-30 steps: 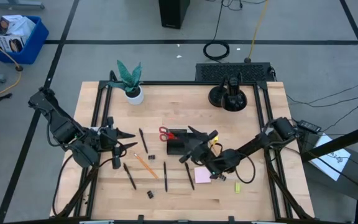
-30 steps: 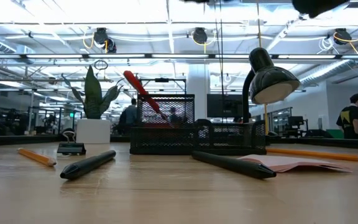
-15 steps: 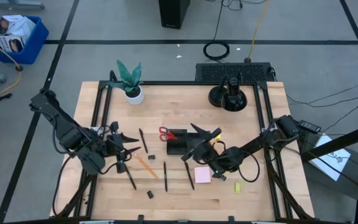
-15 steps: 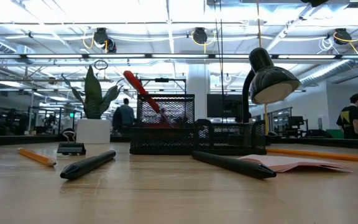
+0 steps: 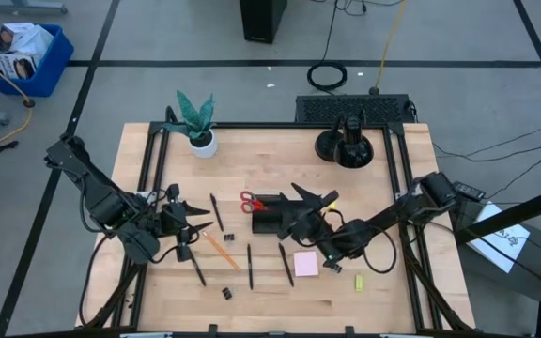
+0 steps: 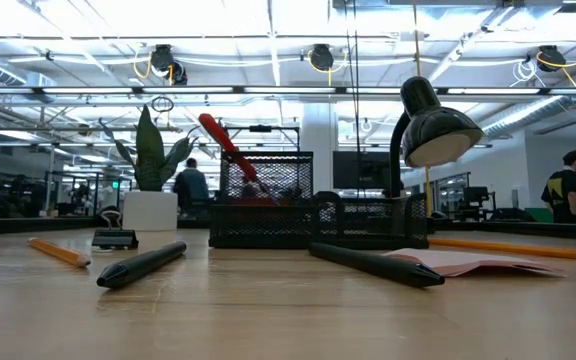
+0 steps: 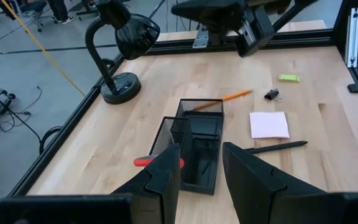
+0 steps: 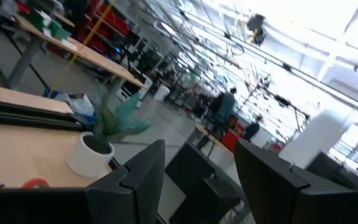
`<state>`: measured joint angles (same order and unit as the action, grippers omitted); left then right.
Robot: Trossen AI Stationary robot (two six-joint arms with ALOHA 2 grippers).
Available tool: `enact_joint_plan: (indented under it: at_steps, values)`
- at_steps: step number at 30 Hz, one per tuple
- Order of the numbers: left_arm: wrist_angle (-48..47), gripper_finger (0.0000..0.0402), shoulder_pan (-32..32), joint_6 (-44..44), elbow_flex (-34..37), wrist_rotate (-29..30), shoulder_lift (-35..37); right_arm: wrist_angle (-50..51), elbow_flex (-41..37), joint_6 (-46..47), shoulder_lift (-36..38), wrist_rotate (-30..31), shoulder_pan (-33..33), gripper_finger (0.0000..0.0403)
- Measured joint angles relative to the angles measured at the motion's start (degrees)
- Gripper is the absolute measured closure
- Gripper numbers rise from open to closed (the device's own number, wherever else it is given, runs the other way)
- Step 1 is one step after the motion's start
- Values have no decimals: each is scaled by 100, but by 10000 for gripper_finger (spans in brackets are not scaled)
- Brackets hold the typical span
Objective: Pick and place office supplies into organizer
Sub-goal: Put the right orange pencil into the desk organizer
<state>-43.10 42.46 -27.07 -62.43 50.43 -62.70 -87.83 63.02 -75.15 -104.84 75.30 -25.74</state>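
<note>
High view: right claw [image 5: 319, 200] empty, spread above organizer [image 5: 272, 214], hiding part; scissors [image 5: 250, 201] handle pokes out leftward. Left claw [image 5: 195, 213] empty, parted.

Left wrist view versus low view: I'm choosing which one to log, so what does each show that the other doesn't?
Only the left wrist view shows the yellow-green piece, the lamp's round base and the other arm's gripper over the far side of the table. Only the low view shows the potted plant, a black pen close up, and the room's ceiling lights. Both show the black mesh organizer, the red scissors handle, the pink sticky-note pad, an orange pencil and the lamp head.
</note>
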Motion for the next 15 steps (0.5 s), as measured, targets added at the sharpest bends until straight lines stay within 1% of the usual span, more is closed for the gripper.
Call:
enact_joint_plan:
  at_steps: [4,9,15]
  values:
    - [-1,275,0,2,0,0,0,57,-2,-75,159,265,-47,216]
    - [-5,275,0,7,0,0,0,285,0,-45,498,307,-234,216]
    - [-6,275,0,35,0,1,0,294,0,-71,908,312,-610,216]
